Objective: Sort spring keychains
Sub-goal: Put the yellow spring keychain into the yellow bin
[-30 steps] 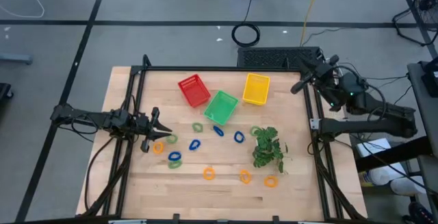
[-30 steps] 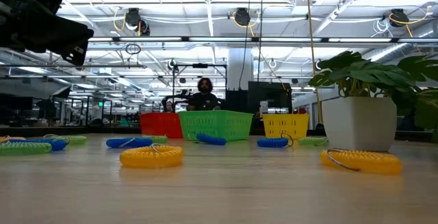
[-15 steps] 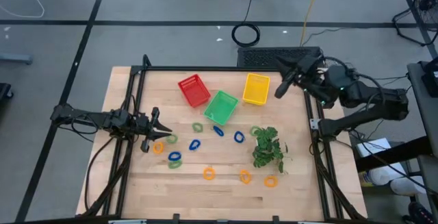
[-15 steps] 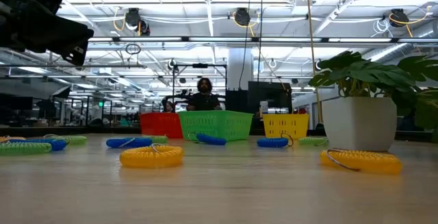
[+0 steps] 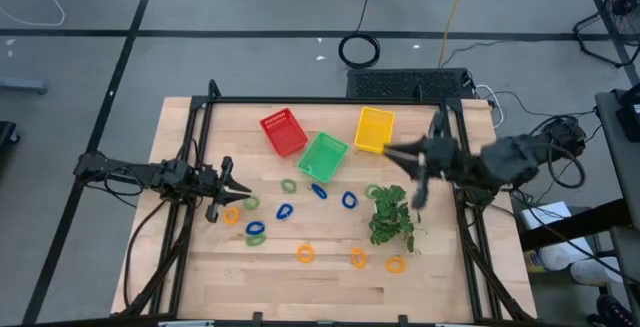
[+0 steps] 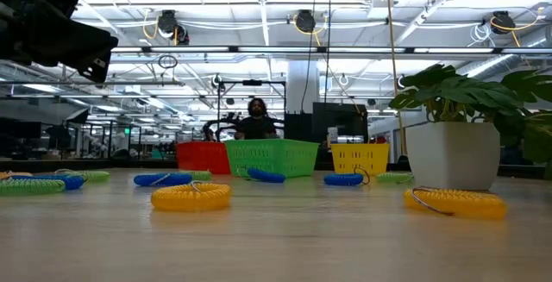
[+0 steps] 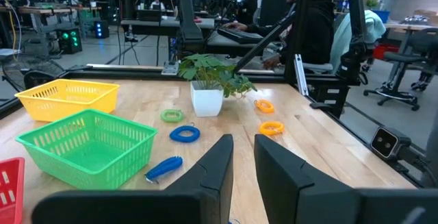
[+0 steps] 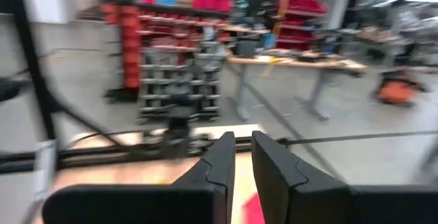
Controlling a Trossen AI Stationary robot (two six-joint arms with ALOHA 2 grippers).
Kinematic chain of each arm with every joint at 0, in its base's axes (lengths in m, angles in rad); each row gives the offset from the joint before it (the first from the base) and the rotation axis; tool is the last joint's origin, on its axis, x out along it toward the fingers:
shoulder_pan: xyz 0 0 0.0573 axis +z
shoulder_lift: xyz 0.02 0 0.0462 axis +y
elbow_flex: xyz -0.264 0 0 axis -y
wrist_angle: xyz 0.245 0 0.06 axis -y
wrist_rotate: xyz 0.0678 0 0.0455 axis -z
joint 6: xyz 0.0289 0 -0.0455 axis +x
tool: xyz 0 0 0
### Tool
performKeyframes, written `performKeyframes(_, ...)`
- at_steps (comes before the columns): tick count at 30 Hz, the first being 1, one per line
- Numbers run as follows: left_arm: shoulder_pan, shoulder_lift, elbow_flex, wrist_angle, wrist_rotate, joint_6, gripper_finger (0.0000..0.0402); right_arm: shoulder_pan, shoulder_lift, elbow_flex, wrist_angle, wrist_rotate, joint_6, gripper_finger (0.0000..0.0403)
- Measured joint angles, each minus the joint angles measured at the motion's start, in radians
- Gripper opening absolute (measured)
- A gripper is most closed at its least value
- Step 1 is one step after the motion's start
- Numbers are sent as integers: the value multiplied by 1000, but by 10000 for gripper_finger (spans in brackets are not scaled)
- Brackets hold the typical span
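The left claw (image 5: 238, 188) hangs low over the table, well off to the left-arm side of the green plastic mesh basket (image 5: 323, 156). Its two dark fingers (image 7: 217, 166) are drawn almost together, with only a thin slit between them and nothing caught in it. The right claw (image 5: 405, 162) is up in the air on the other side of the green basket. Its wrist view shows its fingers (image 8: 222, 159) just as nearly pressed together, and they pinch nothing and touch nothing. The spring keychains are small coiled plastic loops lying flat on the pale wooden table (image 5: 190, 267), scattered loosely on the near side of the green basket, none of them inside a basket. I count twelve. Four are blue: one (image 5: 319, 190) lies just beside the green basket's near edge, another (image 5: 349, 200) is near it, and two (image 5: 284, 210) (image 5: 255, 228) sit farther toward the left arm. Four are green: one (image 5: 288, 185) is close to the green basket, one (image 5: 374, 192) lies beside the plant, and two (image 5: 250, 203) (image 5: 256, 238) are out toward the left claw. Four are orange: one (image 5: 231, 214) lies right under the left claw, and three (image 5: 305, 253) (image 5: 357, 258) (image 5: 396, 264) are farthest from the green basket, toward the table's front. There are three baskets. A red mesh basket (image 5: 283, 132) and a yellow mesh basket (image 5: 374, 129) flank the green one. One small leafy plant in a white pot (image 5: 392, 217) stands near the green basket on the right-arm side.
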Motion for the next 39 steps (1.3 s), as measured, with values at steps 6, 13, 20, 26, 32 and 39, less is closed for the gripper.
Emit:
performKeyframes(6, 0, 0, 0, 0, 0, 0, 67, 209, 3, 0, -98, -1, 137, 51)
performKeyframes(13, 0, 0, 0, 0, 0, 0, 67, 393, 19, 0, -212, -4, 356, 123)
performKeyframes(20, 0, 0, 0, 0, 0, 0, 67, 509, 51, 0, -233, -83, 408, 162)
performKeyframes(26, 0, 0, 0, 0, 0, 0, 67, 516, 75, 5, -334, -312, 574, 164)
performKeyframes(32, 0, 0, 0, 0, 0, 0, 67, 513, 180, 114, -569, -494, 687, 164)
performKeyframes(39, 0, 0, 0, 0, 0, 0, 67, 494, 324, 264, -741, -629, 680, 164)
